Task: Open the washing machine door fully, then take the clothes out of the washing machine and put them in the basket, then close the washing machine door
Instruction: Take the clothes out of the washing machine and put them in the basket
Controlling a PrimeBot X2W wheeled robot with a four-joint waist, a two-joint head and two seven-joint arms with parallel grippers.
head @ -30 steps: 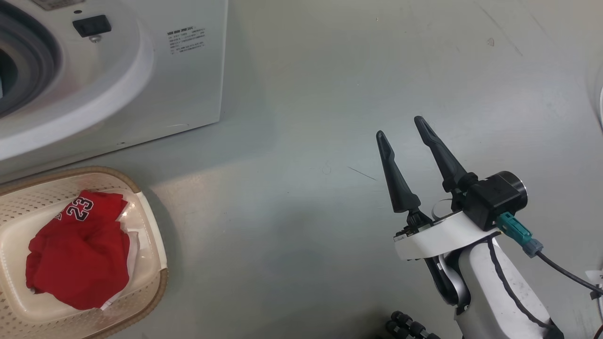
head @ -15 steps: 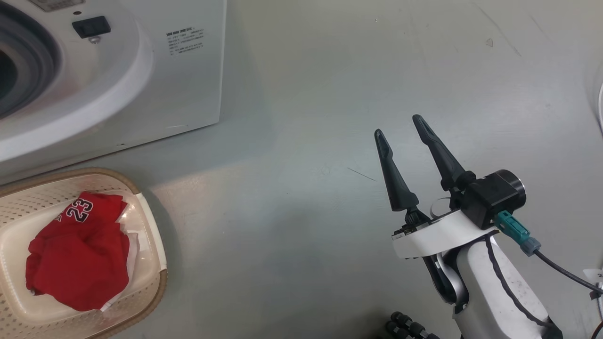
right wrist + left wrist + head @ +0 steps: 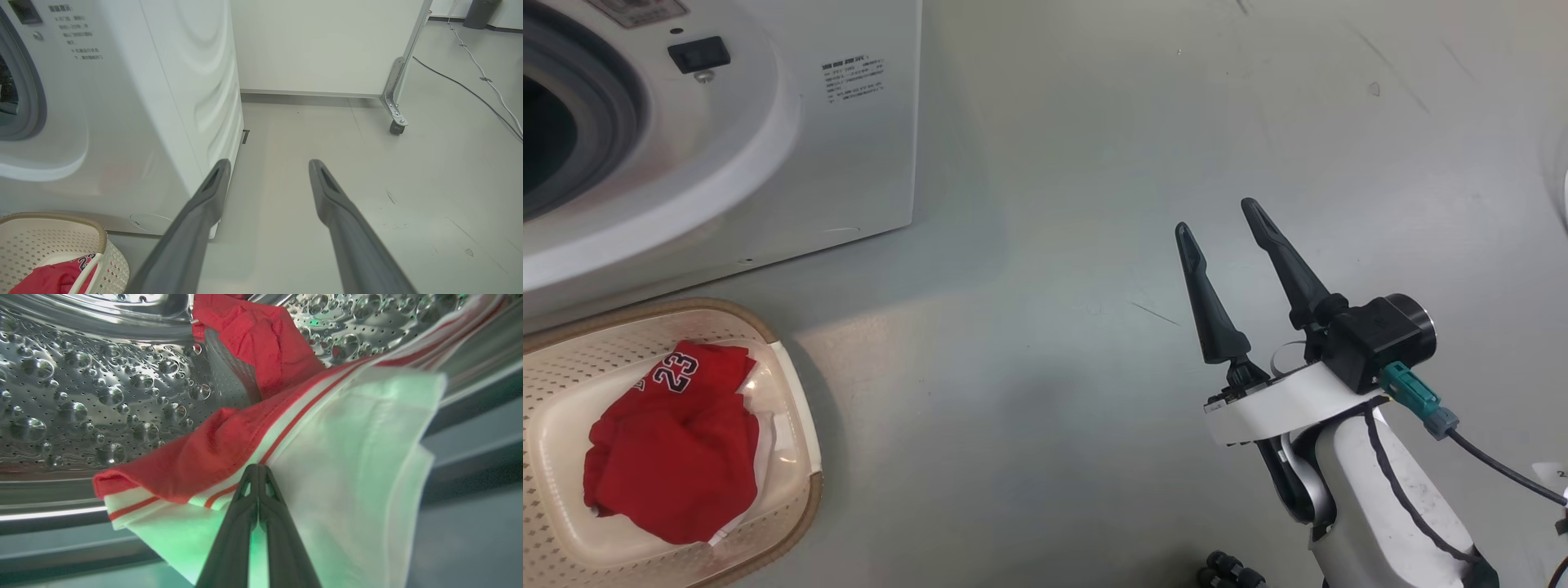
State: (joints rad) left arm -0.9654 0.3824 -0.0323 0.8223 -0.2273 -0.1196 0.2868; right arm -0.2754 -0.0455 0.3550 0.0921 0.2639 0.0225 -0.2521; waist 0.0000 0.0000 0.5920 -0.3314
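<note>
The left tool (image 3: pixel 258 469) is closed, its two fingers pressed together on the striped hem of the clothes (image 3: pixel 220 449) at the centre of the left wrist view, inside the perforated drum (image 3: pixel 81 396) of the washing machine (image 3: pixel 768 122). White fabric (image 3: pixel 359 457) drapes to the lower right, and a red fold hangs at the top centre. The right tool (image 3: pixel 1215 217) stands open and empty over the floor (image 3: pixel 1054 367) at the right of the head view. The basket (image 3: pixel 645 309) sits at the lower left of that view, just in front of the machine, with a red garment (image 3: pixel 678 457) numbered 23 lying in it. The step in hand looks like drawing this piece out of the drum. The pinch is on a thin edge and may slip, so pull back slowly and straight through the opening. Lift enough for the trailing cloth to clear the lip. I cannot tell whether the upper fold is the same garment, so watch for snagging. Let go only once the piece is above the basket's middle.
</note>
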